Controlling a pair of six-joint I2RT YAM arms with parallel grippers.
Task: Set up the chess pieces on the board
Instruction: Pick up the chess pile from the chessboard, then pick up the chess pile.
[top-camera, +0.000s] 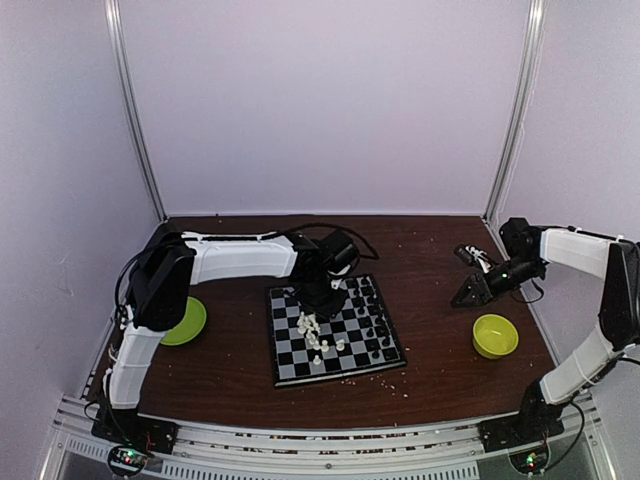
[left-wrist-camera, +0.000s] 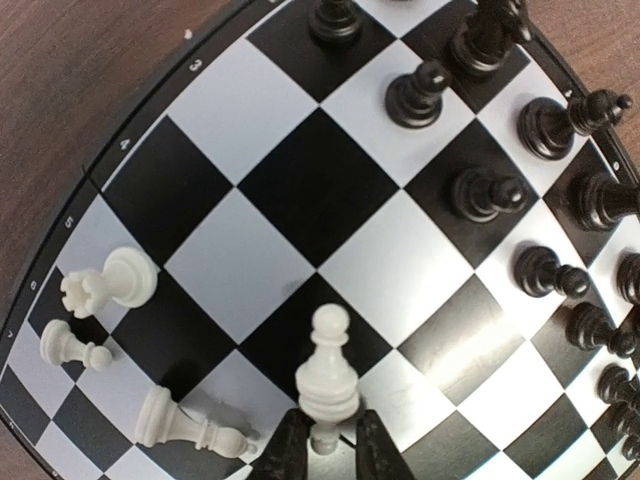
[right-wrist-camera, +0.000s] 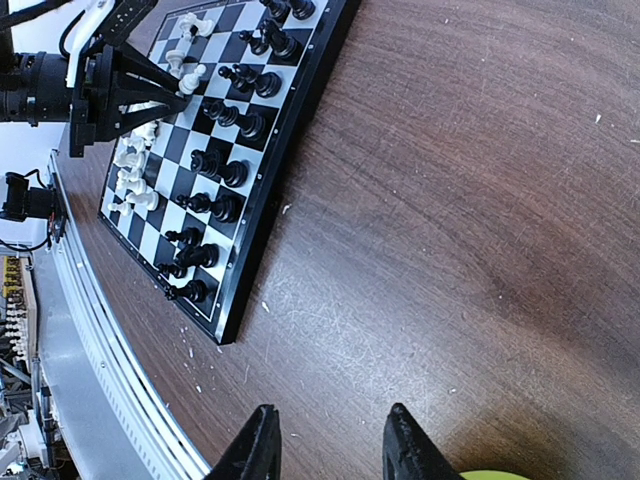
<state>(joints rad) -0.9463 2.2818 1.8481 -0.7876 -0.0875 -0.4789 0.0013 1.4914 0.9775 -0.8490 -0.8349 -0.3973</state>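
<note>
The board (top-camera: 272, 340) lies mid-table, its checks filling the left wrist view (left-wrist-camera: 300, 180). Black chess pieces (left-wrist-camera: 485, 193) stand in rows along its right side (top-camera: 375, 320). White pieces (top-camera: 312, 330) cluster near the middle. A white rook (left-wrist-camera: 110, 283), a pawn (left-wrist-camera: 72, 348) and a bishop (left-wrist-camera: 190, 428) lie tipped over. My left gripper (left-wrist-camera: 330, 445) is over the board (top-camera: 322, 305), its fingers closed against the base of a white pawn (left-wrist-camera: 328, 385). My right gripper (right-wrist-camera: 330, 440) hangs open over bare table (top-camera: 465, 297), right of the board.
A lime-green bowl (top-camera: 495, 335) sits at the right, its rim just under my right gripper (right-wrist-camera: 500, 476). A lime-green plate (top-camera: 185, 322) lies left of the board beside the left arm. Pale crumbs are scattered along the board's near rim (right-wrist-camera: 265, 200).
</note>
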